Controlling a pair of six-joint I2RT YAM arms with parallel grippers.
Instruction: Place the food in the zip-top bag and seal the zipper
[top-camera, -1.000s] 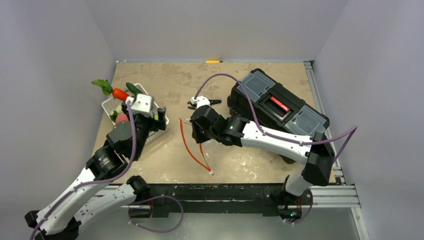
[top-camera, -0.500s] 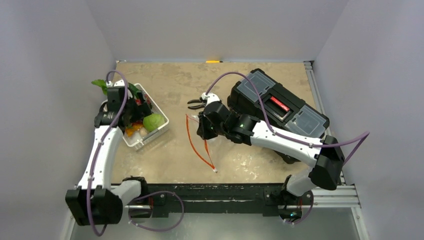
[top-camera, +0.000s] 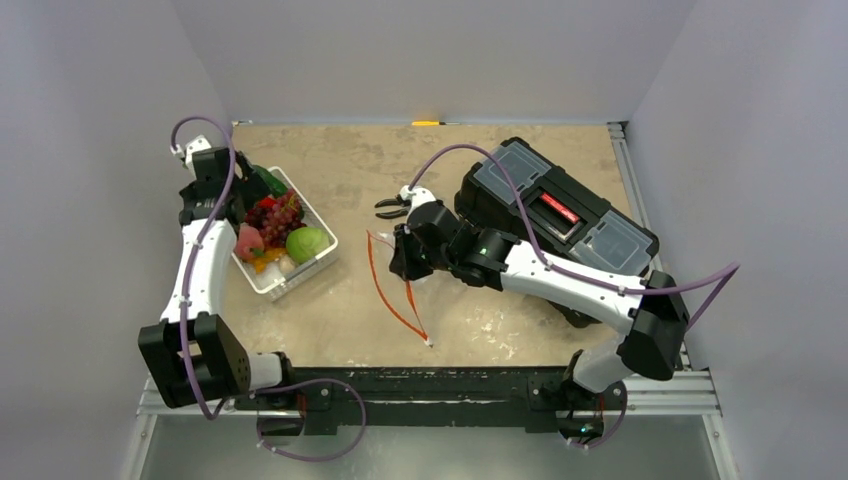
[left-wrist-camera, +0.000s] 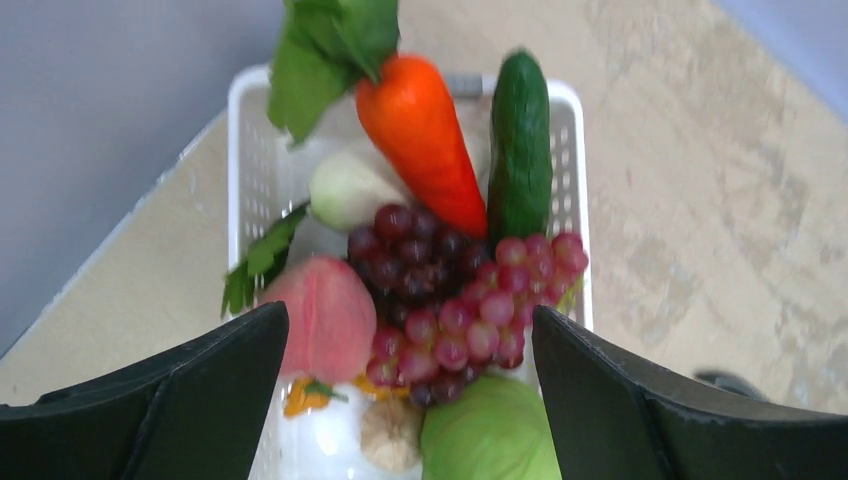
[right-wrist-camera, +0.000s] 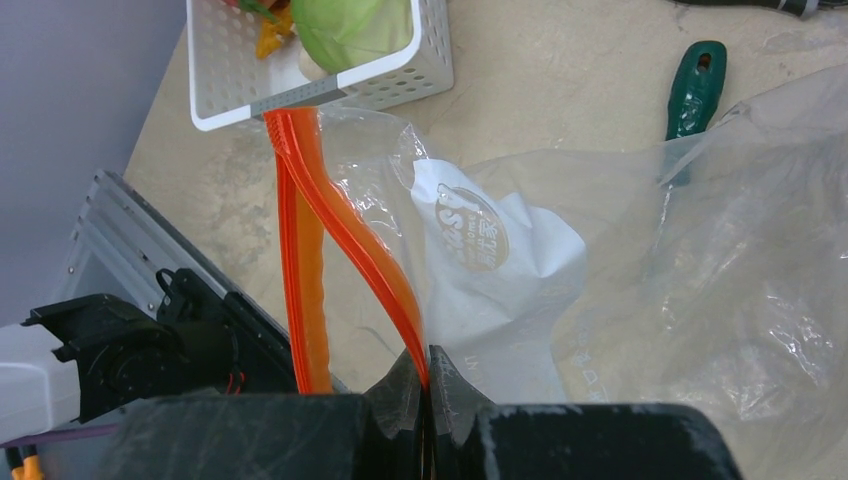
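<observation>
The zipper (right-wrist-camera: 340, 225) lies nearest the front edge, a limp orange strip. The right gripper (right-wrist-camera: 428, 365) is clenched on one lip of it, holding that lip apart from the other so the mouth gapes a little. The bag (right-wrist-camera: 620, 260) lies crumpled mid-table (top-camera: 340, 320). It looks thin, light and slick, more likely to slide or fold than keep its shape, so the stiffer strip seems the best place to hold it. How wide the mouth stands is hard to judge through the clear film, and from above the arm covers most of the bag. A green handle (right-wrist-camera: 695, 95) shows beyond it, its other end lost behind the plastic.

Farther left, the food (top-camera: 280, 225) is all in the white basket (left-wrist-camera: 240, 130), none in the bag yet. The left gripper (left-wrist-camera: 410, 315) hangs over it, fingers spread wide and holding nothing. The cabbage (left-wrist-camera: 490, 445) and peach (left-wrist-camera: 320, 315) are round and probably smooth, so they may squirt out of an off-centre pinch. The grapes (left-wrist-camera: 450, 290) are bumpy and should give purchase. The carrot (left-wrist-camera: 420, 140) and cucumber (left-wrist-camera: 520, 145) lie nearest that gripper and are best taken across the body. The pieces under the pile are half buried and I cannot tell what they are.

Farthest back are the pliers (top-camera: 392, 207) and a black case (top-camera: 555, 215).
</observation>
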